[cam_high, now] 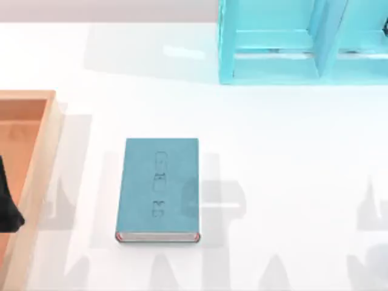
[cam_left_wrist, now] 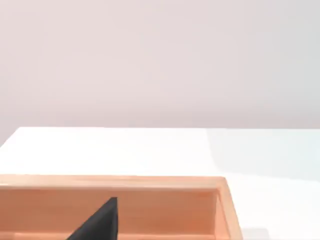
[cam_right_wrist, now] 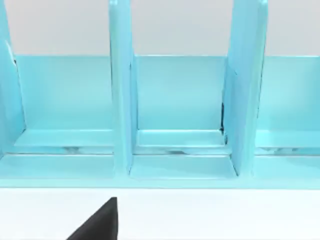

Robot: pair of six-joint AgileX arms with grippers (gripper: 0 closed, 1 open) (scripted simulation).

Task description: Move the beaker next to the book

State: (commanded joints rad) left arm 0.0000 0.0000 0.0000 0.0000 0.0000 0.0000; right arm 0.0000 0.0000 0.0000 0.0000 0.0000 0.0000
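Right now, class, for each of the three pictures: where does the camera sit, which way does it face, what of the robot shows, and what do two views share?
Top view: above the table, looking down on the book, wooden tray and cyan shelf; a dark part of the left arm shows.
Left wrist view: on the left arm, facing across the tray; left end effector tip.
Right wrist view: on the right arm, facing the shelf; right end effector tip.
Shared: tray, top and left wrist; shelf, top and right wrist.
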